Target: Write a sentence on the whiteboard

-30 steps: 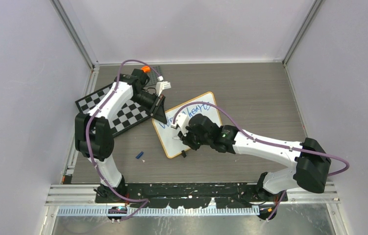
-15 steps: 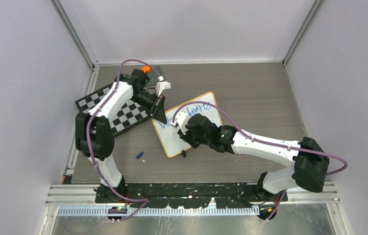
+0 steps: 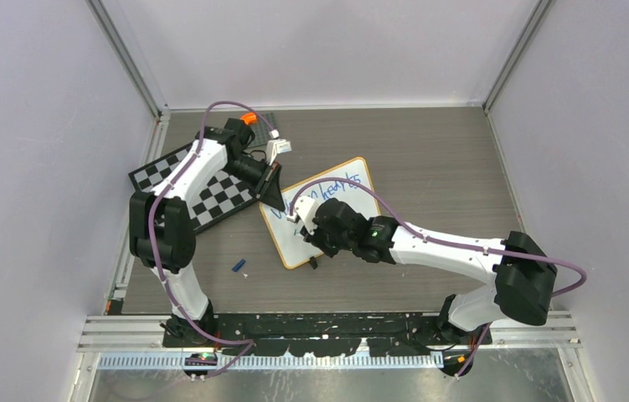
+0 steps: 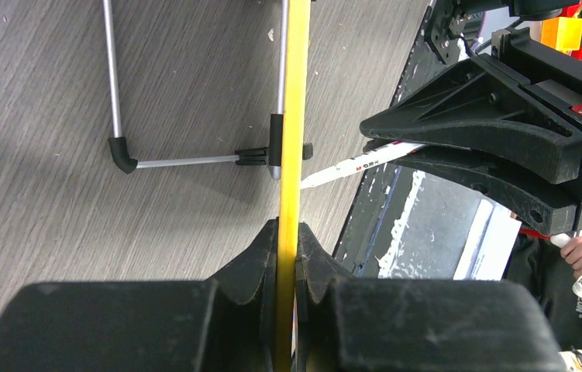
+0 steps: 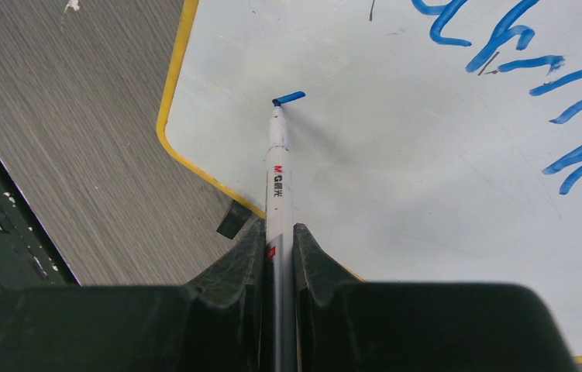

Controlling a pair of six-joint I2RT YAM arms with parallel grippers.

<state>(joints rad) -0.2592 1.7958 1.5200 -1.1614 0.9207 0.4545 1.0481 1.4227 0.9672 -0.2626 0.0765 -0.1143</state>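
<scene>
The whiteboard (image 3: 287, 241), white with a yellow rim, sits mid-table. My left gripper (image 3: 272, 196) is shut on its left rim; the left wrist view shows the yellow rim (image 4: 297, 116) edge-on between the closed jaws of my left gripper (image 4: 287, 232). My right gripper (image 3: 304, 226) is shut on a white marker (image 5: 277, 178), seen between the closed jaws of my right gripper (image 5: 278, 232). The marker's tip touches the whiteboard (image 5: 427, 194) near its lower left corner, beside a short blue stroke (image 5: 290, 98). The sentence (image 5: 535, 70) shows as blue script above and to the right, and in the top view (image 3: 353, 186).
A black-and-white checkered board (image 3: 210, 191) lies left of the whiteboard under the left arm. A small blue cap (image 3: 239, 265) lies on the table near the left. The board's wire stand (image 4: 121, 151) and a black foot (image 5: 233, 219) show. Enclosure walls surround the table.
My right gripper has moved only slightly along the whiteboard's lower part with the marker in it. The left arm and the board have not moved.
</scene>
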